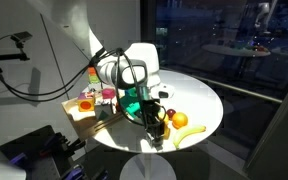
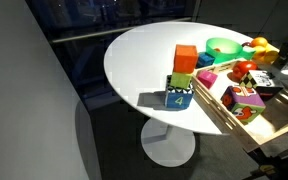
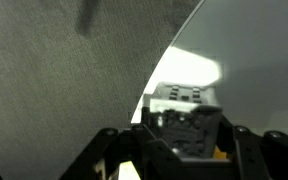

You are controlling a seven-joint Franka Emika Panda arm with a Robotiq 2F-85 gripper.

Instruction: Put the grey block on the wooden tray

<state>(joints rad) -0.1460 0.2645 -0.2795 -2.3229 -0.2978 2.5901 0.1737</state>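
In the wrist view my gripper [image 3: 184,142] is shut on the grey block [image 3: 184,96], a pale cube with dark marks, held near the round table's edge with carpet beyond. In an exterior view the gripper [image 1: 151,121] hangs low over the table's front part, right of the wooden tray [image 1: 79,116]; the block is hidden by the fingers there. The wooden tray [image 2: 216,108] holds several coloured blocks and lies at the table's side. I can see the gripper in that exterior view.
A stack of orange [image 2: 185,57], green and blue [image 2: 180,98] blocks stands mid-table. A green bowl [image 2: 222,47] sits behind it. An orange fruit [image 1: 180,119] and a banana [image 1: 190,135] lie beside the gripper. The table edge [image 3: 169,60] is close.
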